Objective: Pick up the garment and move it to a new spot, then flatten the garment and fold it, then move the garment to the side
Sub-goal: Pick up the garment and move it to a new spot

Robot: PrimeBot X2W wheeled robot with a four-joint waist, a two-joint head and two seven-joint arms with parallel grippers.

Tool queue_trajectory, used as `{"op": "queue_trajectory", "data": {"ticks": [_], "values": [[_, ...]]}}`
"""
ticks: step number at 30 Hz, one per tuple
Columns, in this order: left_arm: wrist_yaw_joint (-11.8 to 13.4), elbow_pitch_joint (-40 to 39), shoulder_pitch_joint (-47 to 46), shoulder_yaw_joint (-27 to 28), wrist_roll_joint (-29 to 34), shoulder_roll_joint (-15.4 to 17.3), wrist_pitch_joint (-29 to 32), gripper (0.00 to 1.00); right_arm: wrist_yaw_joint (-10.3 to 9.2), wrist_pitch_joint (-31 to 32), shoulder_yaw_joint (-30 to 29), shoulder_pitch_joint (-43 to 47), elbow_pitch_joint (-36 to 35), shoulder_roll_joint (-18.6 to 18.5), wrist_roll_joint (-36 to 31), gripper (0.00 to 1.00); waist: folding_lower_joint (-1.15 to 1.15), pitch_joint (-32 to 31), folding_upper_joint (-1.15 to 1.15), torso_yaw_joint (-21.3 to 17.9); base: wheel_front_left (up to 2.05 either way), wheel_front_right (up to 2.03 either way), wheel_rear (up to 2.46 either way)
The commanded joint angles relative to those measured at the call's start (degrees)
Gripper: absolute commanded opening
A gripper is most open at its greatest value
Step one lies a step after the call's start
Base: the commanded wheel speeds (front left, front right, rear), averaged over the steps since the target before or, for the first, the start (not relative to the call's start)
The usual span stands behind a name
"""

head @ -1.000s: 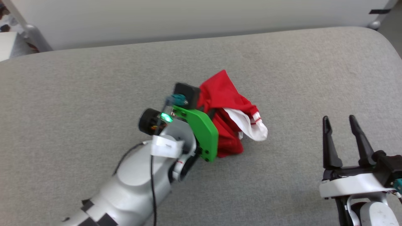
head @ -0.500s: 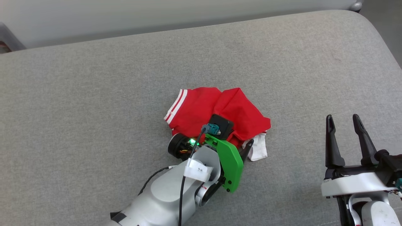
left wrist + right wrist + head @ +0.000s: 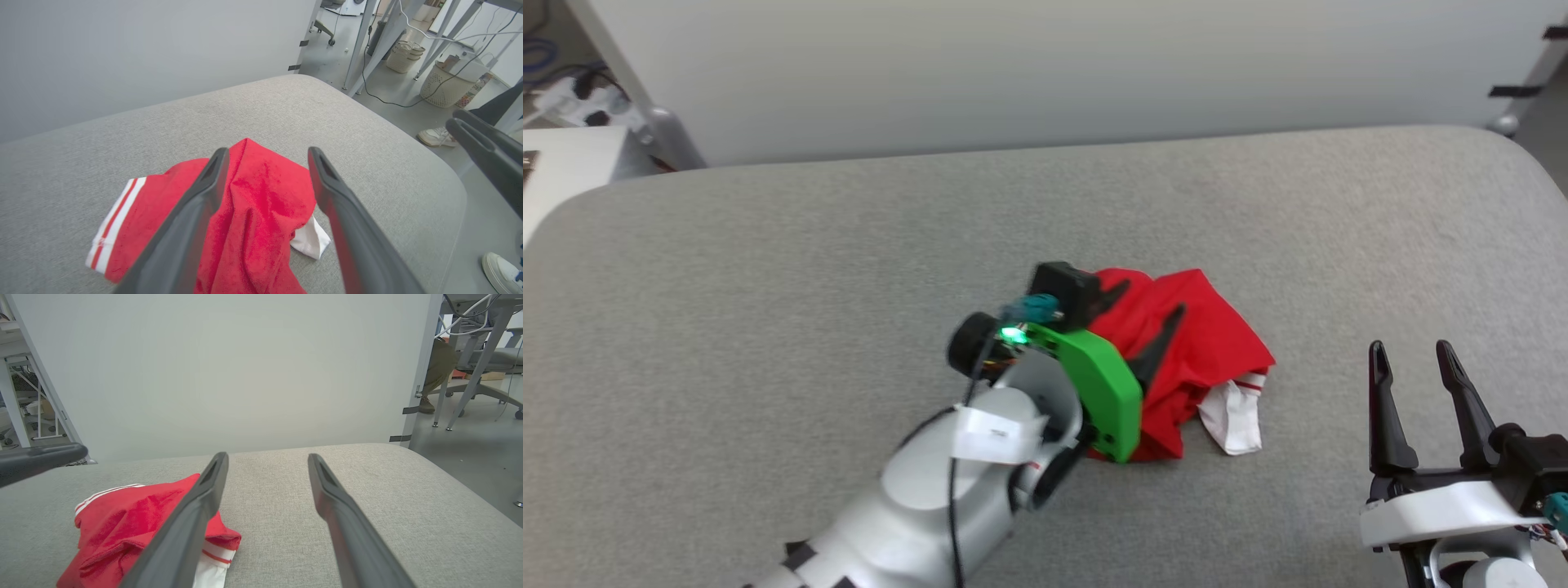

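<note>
Two claws are showing over a grey padded surface (image 3: 768, 286): nearest, at the lower right, the right claw (image 3: 1409, 349) is standing open and empty. Farther in, the left claw (image 3: 1152, 298) is hovering with fingers spread wide over the crumpled red shirt (image 3: 1217, 343), which is lying loose near the surface's middle, its white sleeve (image 3: 1235, 416) poking out toward the right claw.

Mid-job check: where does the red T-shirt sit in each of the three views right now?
Head view: red T-shirt crumpled at centre, beneath the left gripper and its open fingers.
Left wrist view: red T-shirt at lower centre, between and below those fingers.
Right wrist view: red T-shirt at lower left.
Shared landmark: its white sleeve, poking out at the heap's edge.
</note>
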Motion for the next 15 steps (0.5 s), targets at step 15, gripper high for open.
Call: {"op": "queue_trajectory", "data": {"ticks": [15], "values": [[4.9, -16.4, 17.2, 10.6, 3.5, 16.4, -9.8, 1.0, -0.05, -0.3, 0.2, 4.5, 0.0, 0.1, -0.7, 1.0, 0.0, -6.6, 0.0, 6.7, 0.0, 0.0, 0.0]]}}
